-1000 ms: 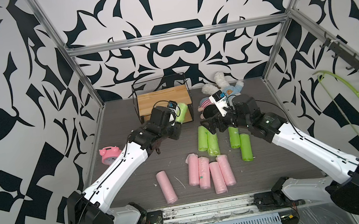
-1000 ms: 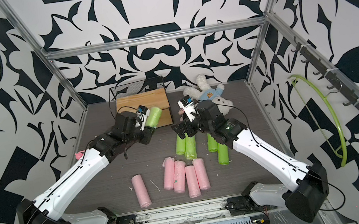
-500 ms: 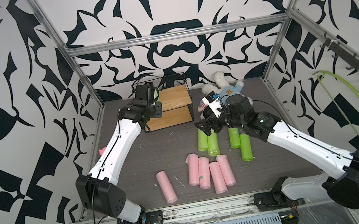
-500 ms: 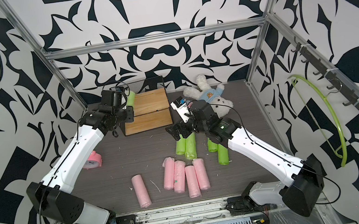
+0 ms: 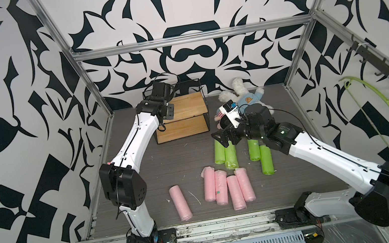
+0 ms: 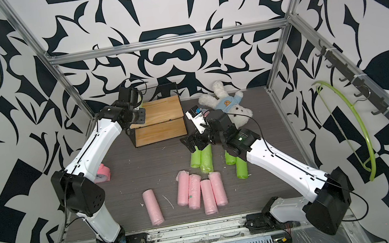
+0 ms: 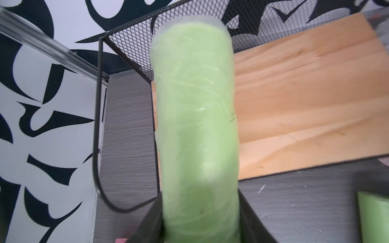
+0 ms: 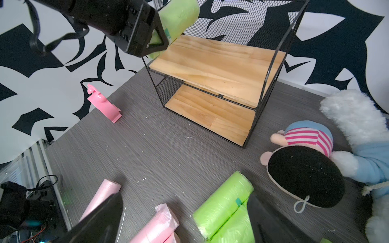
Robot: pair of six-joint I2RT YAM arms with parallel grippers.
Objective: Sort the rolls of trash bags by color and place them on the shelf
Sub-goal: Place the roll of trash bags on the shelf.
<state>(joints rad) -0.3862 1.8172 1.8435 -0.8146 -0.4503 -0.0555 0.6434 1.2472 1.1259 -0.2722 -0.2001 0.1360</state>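
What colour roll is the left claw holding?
A lime green roll; left wrist view shows it best.

We see the left end effector (image 6: 140,115) at the upper board of the shelf (image 6: 163,132), upper centre-left. The right end effector (image 6: 193,144), jaws spread wide, hangs over four green rolls (image 6: 206,161) mid-frame. Five pink rolls (image 6: 208,196) lie below them, and a pink clock (image 6: 103,172) sits at the left.

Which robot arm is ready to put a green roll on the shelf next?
Left. The left gripper holds a green roll at the edge of the top board of the shelf. The right gripper is open and empty, above the green rolls lying on the table.
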